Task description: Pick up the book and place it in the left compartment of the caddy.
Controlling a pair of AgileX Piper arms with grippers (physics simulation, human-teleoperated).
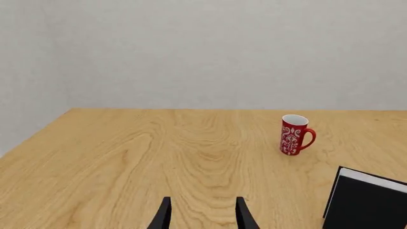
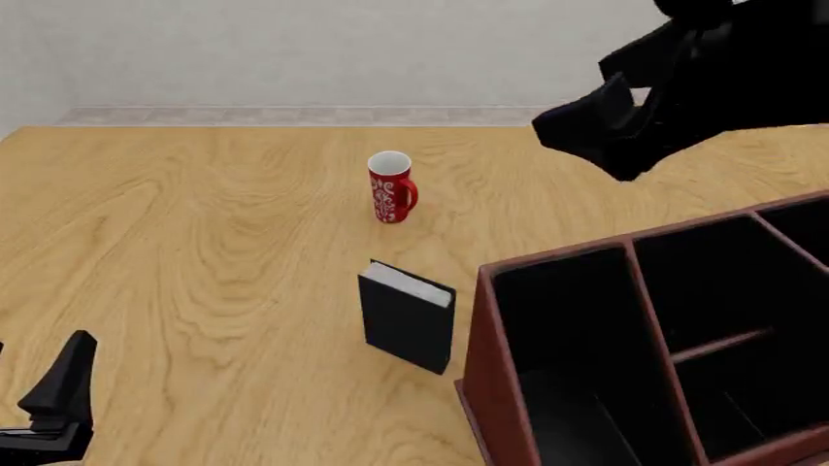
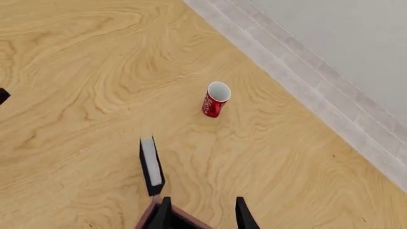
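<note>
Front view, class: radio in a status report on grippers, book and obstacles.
Left gripper and right gripper open, empty. Book upright on table, beside caddy. Left compartment empty. Mug stands clear behind.

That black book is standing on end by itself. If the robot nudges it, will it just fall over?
Probably. The book stands upright on a narrow edge on the table, thin for its height, so a sideways push would likely tip it flat. It looks like a stiff hardcover, so it should stay rigid when gripped. Its smooth cover might slip.
</note>
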